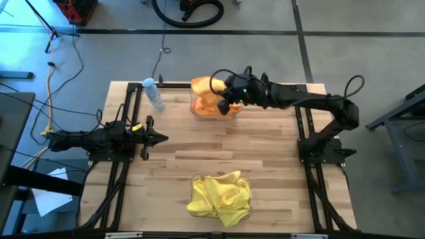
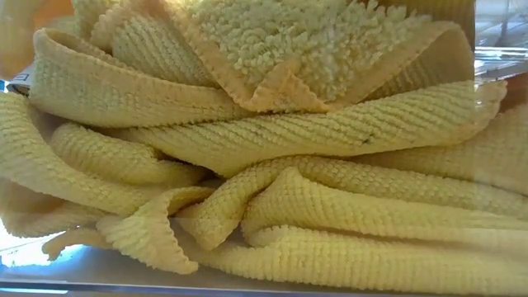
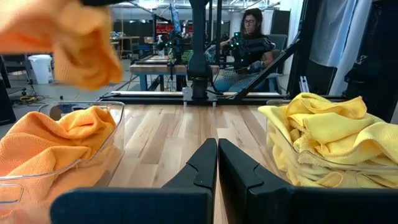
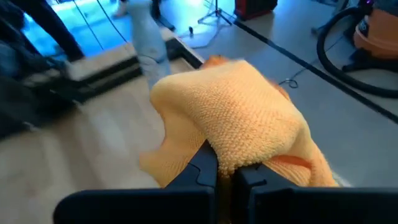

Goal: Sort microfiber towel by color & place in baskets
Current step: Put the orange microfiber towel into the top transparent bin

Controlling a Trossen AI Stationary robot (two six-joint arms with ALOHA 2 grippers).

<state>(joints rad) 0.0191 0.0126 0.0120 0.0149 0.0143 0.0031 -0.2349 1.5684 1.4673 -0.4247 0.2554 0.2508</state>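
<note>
Two clear baskets stand on the wooden table. The far basket (image 1: 214, 117) holds orange towels (image 3: 43, 140). The near basket (image 1: 196, 178) is heaped with yellow towels (image 1: 220, 197), which fill the low view (image 2: 264, 165). My right gripper (image 1: 230, 101) hovers over the far basket, shut on another orange towel (image 4: 242, 118). This towel also shows raised above the far basket in the left wrist view (image 3: 74, 43). My left gripper (image 1: 163, 138) waits shut near the table's left side, level with the gap between the baskets. My right gripper pinches the orange towel between its two fingers (image 4: 202, 171) at a bunched fold (image 4: 239, 158). The cloth bulges up over the fingertips, several layers thick, and hides the contact itself. The towel is lifted clear above the far basket, slack.
A small clear water bottle (image 1: 154, 93) stands at the far left of the table, beside the far basket. Bare wood (image 1: 219, 146) lies between the two baskets. Black frame rails run along the table's left and right sides. A person sits at a bench beyond the table (image 3: 249, 43).
</note>
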